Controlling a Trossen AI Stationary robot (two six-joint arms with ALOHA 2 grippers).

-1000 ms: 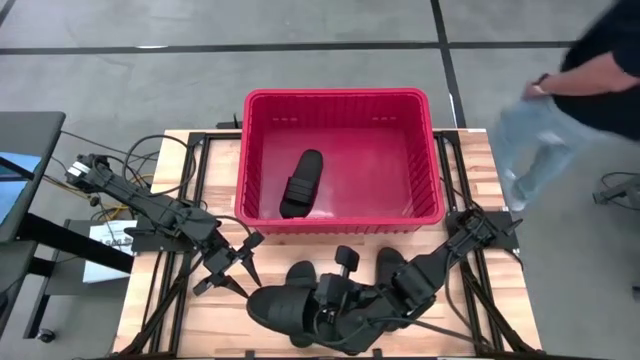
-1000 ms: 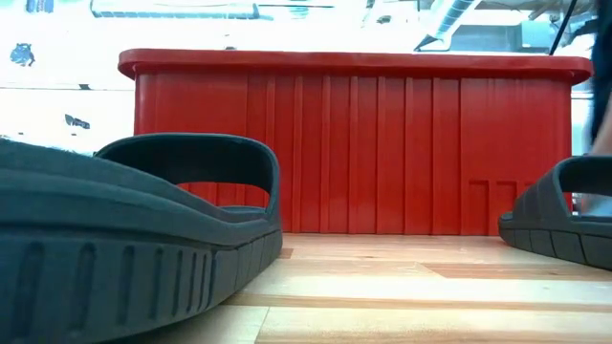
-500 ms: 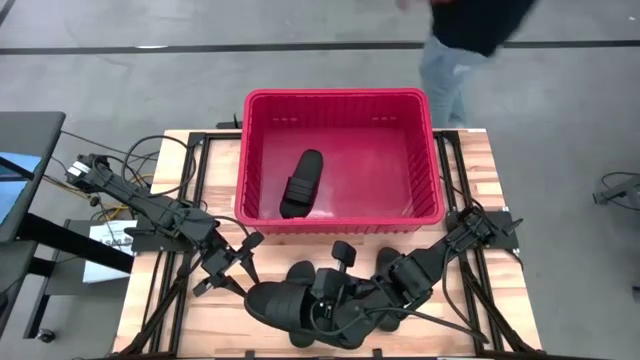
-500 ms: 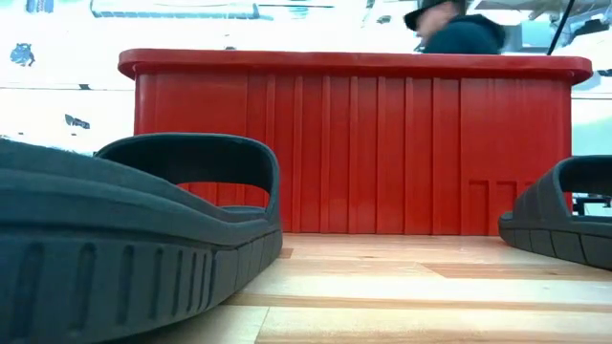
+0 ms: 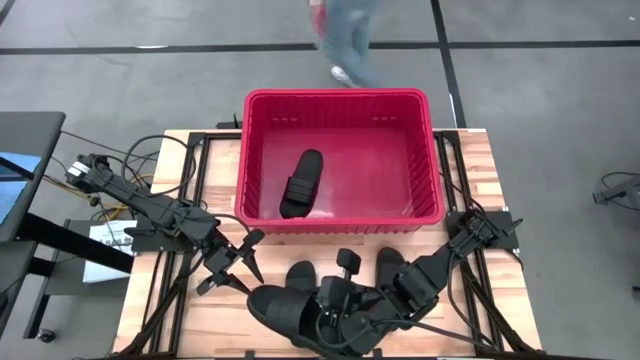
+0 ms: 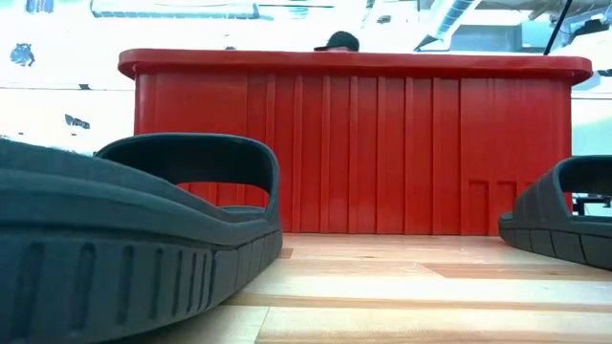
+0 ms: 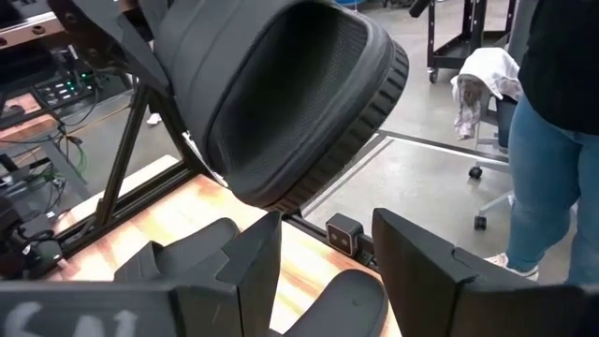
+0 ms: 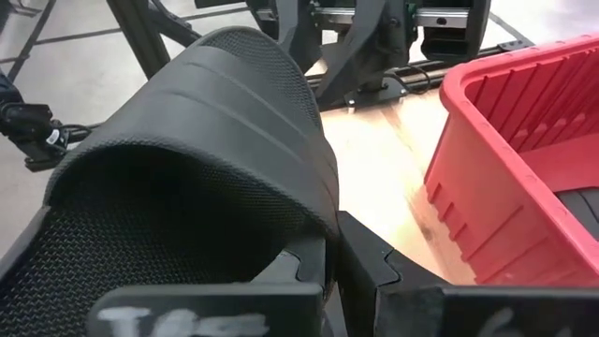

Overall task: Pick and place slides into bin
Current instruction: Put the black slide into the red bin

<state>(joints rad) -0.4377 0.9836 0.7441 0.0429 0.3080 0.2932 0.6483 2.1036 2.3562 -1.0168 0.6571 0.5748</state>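
One sandal (image 5: pixel 300 184) is lying inside the red bin (image 5: pixel 430 150) at the far side of the table (image 5: pixel 470 150), toward the bin's left half, so one of the four is done. The right gripper (image 5: pixel 322 312) is clamping its fingers on the strap of a second sandal (image 5: pixel 275 305) at the near edge, and by the wrist views appears to be holding it still in the air. Two more sandals (image 5: pixel 298 274) (image 5: pixel 390 263) are sitting on the wood just in front of the bin. The left gripper (image 5: pixel 232 270) is waiting with fingers spread and empty, left of the held sandal. Three are judged left to place.
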